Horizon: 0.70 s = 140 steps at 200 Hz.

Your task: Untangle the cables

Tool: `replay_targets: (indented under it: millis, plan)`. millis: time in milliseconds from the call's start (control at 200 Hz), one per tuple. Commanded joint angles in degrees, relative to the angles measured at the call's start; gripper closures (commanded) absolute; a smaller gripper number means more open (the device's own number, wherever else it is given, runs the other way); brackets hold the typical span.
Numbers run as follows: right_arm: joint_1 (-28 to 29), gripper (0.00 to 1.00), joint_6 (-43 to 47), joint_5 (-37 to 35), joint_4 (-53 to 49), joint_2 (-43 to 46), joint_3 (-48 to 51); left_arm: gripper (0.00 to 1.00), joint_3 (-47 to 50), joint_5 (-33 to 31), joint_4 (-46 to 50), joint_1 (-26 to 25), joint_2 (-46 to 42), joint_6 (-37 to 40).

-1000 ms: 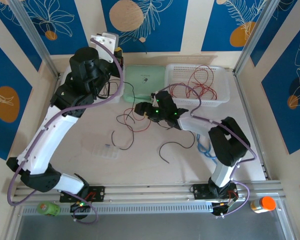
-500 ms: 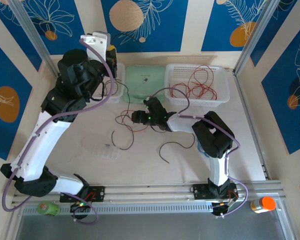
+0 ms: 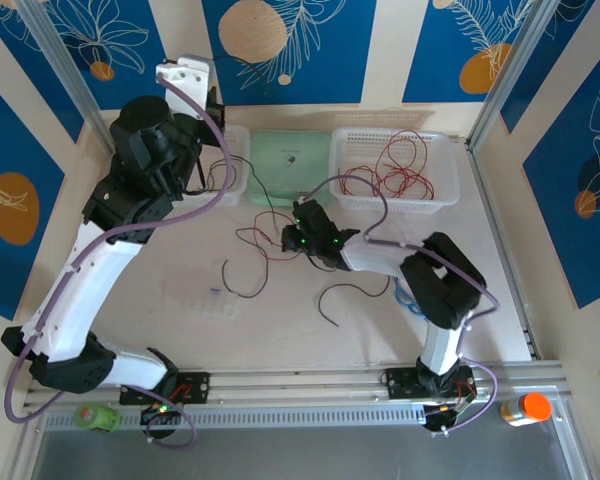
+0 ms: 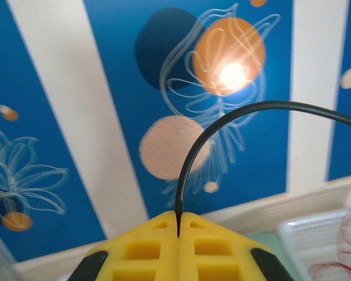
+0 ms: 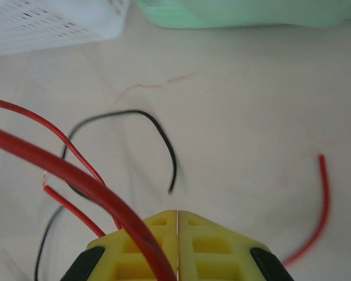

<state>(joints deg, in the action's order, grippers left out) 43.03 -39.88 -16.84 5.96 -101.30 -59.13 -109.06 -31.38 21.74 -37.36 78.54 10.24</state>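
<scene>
Grips a black cable [image 4: 275,104] with the left end effector [image 4: 178,218]: yellow fingers pressed fully together, the strand leaving the seam and bending up and to the right in front of the blue wall. Holds this end effector high at the far left, above a clear tub [image 3: 242,165].

Reaches with the right end effector [image 3: 288,240] low over the middle of the counter [image 3: 380,340], just at the right edge of the loose cables [image 3: 255,245]. Shows closed fingers here too, with no gap at the seam (cannot tell if any strand is pinched inside). Has a thick red cable [image 5: 58,164] crossing in front of its left finger, close to the lens and blurred. Faces, on the counter ahead, a curved black piece [image 5: 158,132] and, at the right, a short red piece [image 5: 322,193].

Finds the loose cables as thin red and dark strands lying flat on the counter, between the clear tub, the green pad [image 3: 288,160] and the right end effector. Finds one more dark strand [image 3: 345,292] nearer to the arm bases, apart from the rest. Finds more red strands [image 3: 395,165] coiled inside the white basket [image 3: 448,150] at the far right.
</scene>
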Motion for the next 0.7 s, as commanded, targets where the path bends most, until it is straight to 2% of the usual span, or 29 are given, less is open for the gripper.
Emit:
replay_targets:
  millis: [0,170,385,585,695]
  plan:
    - [1.1,1.00,-1.1,-7.6,-8.1,7.3,5.1,1.00,-2.3,-6.9,-9.1,1.6,1.9,10.0]
    - [2.4,1.00,-5.4,-10.9,-14.7,17.2,14.7,1.00,-6.6,-10.2,-14.4,4.0,6.4,16.6]
    - [4.0,1.00,-12.4,-14.3,-23.1,27.0,22.1,1.00,-12.7,-11.4,-16.4,6.6,11.8,20.4]
    - [3.8,1.00,-14.1,-15.5,-24.9,31.0,24.8,1.00,-15.9,-14.1,-22.6,8.8,16.5,28.8]
    - [3.8,1.00,-13.9,-15.1,-25.1,31.1,24.3,1.00,-15.9,-14.3,-25.0,11.2,18.4,30.0]
